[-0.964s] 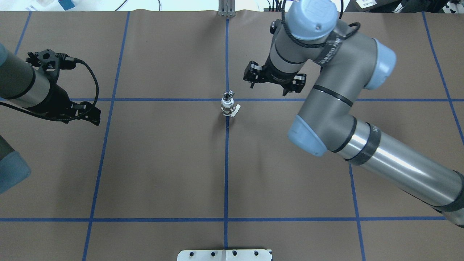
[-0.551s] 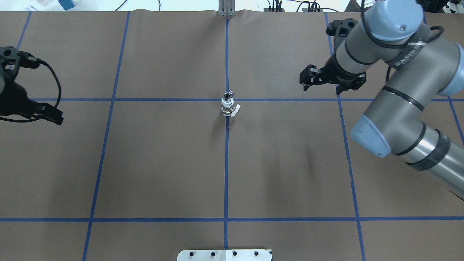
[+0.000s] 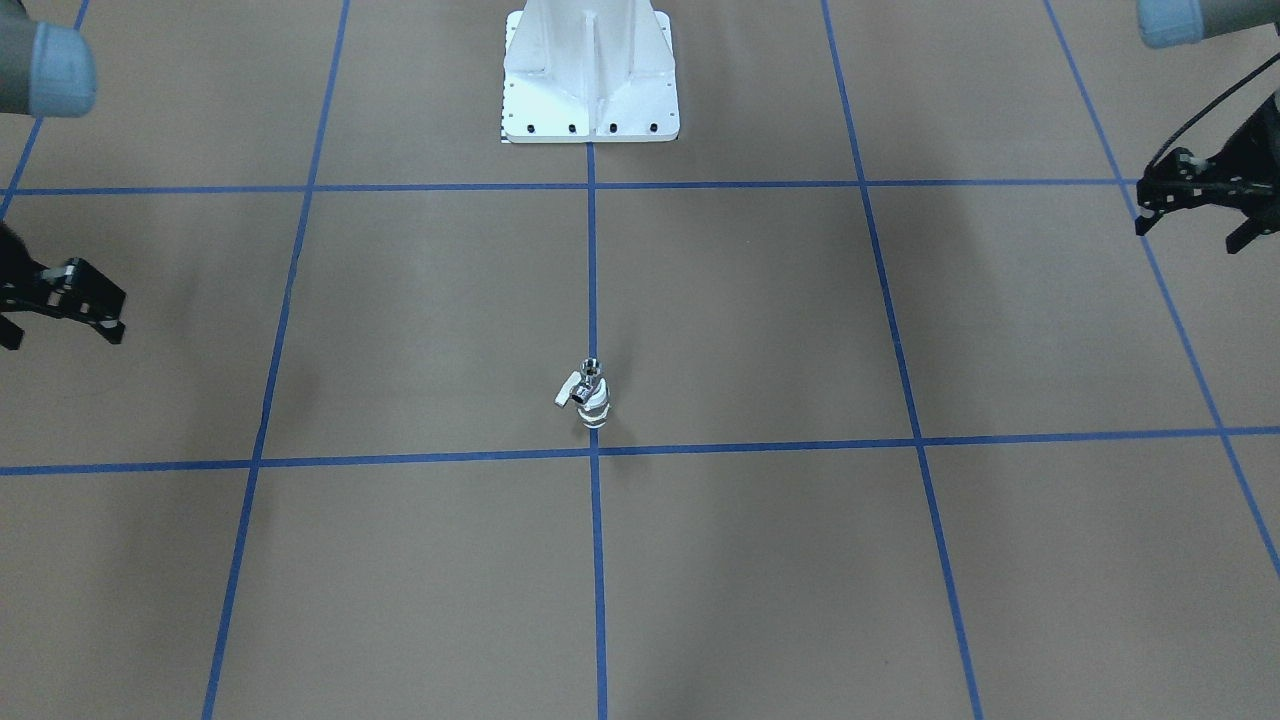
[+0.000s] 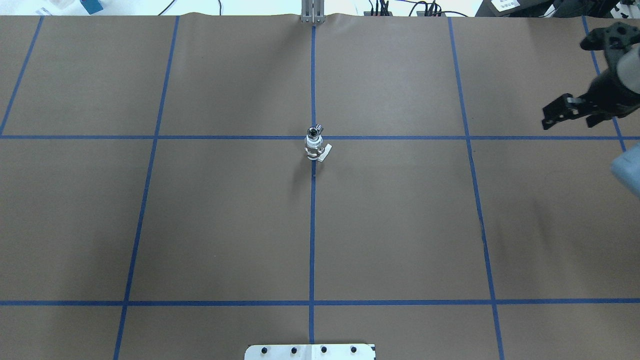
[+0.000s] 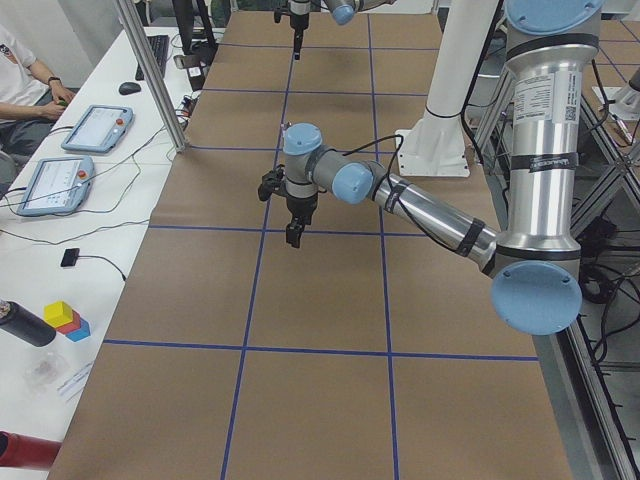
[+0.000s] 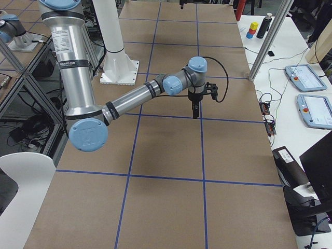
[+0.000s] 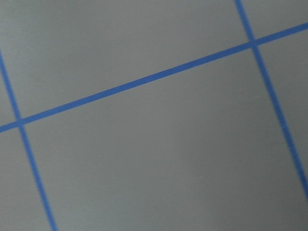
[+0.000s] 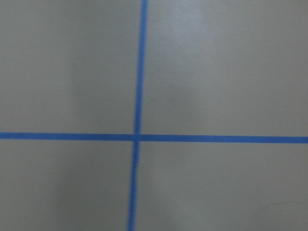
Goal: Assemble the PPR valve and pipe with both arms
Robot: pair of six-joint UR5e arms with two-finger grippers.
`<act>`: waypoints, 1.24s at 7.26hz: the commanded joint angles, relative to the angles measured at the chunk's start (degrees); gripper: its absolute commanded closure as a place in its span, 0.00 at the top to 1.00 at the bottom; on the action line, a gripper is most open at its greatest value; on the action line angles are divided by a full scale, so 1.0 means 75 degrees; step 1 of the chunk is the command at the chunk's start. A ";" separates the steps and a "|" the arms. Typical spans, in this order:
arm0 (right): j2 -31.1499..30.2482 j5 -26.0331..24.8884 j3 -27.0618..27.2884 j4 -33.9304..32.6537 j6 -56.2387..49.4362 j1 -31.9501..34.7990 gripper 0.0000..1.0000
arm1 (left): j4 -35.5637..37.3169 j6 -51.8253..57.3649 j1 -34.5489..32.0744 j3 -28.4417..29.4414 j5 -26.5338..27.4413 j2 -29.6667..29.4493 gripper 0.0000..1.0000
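The PPR valve [image 4: 313, 146] stands upright at the table's middle on the blue centre line, its whitish lever [image 4: 326, 152] sticking out sideways. The chrome pipe [image 4: 314, 132] sits on top of it. Both also show in the front-facing view, valve [image 3: 595, 410] below pipe [image 3: 590, 371]. My right gripper [image 4: 569, 123] is open and empty at the far right edge, well away; in the front-facing view it [image 3: 60, 337] is at the left. My left gripper [image 3: 1188, 237] is open and empty at that view's right edge, out of the overhead view. Both wrist views show only bare paper and tape.
The white robot base plate [image 3: 590, 90] stands at the robot's side of the table. Blue tape lines [image 4: 312, 225] grid the brown paper. A metal post [image 4: 312, 12] is at the far edge. An operators' bench with tablets [image 5: 90, 130] runs beyond it.
Both arms have swung outward from the middle. The left gripper has left the overhead view; the right one has gone to its right edge. The valve and pipe have not moved.
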 commanded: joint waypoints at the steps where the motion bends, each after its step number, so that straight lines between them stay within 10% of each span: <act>1: -0.1406 0.0484 -0.0018 0.0432 -0.1834 0.1005 1.00 | 0.0068 0.0272 -0.0490 0.0502 -0.0229 0.0028 0.99; 9: -0.1669 0.0862 -0.0557 0.0761 -0.2098 0.1875 1.00 | 0.0362 0.0061 -0.1276 0.1043 -0.1297 0.0028 1.00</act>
